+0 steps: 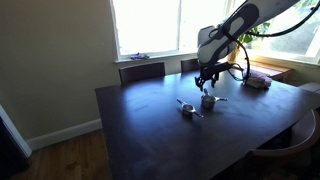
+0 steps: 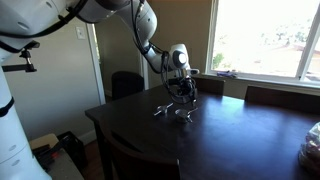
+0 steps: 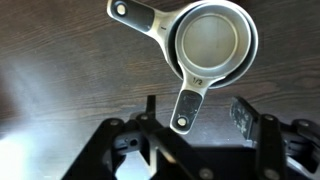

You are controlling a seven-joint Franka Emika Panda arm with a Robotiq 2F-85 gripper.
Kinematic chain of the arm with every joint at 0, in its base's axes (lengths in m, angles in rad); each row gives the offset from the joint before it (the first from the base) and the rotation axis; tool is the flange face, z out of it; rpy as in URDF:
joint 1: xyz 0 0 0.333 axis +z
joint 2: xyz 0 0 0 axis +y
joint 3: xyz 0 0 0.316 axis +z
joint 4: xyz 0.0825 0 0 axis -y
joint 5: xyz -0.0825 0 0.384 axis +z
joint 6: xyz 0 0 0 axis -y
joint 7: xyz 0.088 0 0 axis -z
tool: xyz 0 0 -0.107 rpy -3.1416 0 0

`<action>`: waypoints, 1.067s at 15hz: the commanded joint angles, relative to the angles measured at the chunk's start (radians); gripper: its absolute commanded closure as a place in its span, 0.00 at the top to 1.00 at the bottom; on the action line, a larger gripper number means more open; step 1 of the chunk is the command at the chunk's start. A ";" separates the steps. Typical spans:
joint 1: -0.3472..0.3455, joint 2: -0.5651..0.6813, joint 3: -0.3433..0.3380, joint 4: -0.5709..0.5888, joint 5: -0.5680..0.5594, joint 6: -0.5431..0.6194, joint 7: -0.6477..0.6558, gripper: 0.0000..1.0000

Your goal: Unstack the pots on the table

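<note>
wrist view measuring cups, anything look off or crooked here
Nothing spilled or damaged. The two nested measuring cups are twisted against each other: the upper handle points up-left in the picture, the lower handle down toward the open tool.

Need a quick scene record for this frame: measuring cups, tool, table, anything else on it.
stacked measuring cups: nested; two handles show, pointing different ways, so at least two
second nested pair of measuring cups: stands alone beside the stack, not touching it
tool: open, directly above the stack; one handle lies between its fingers, ungripped
table: dark glossy wood, bears all the measuring cups
pinkish item: at the window side of the table, apart from the measuring cups
task status: stack not yet fully separated
</note>
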 commanded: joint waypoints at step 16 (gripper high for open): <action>-0.026 0.199 -0.029 0.231 0.128 0.012 0.168 0.17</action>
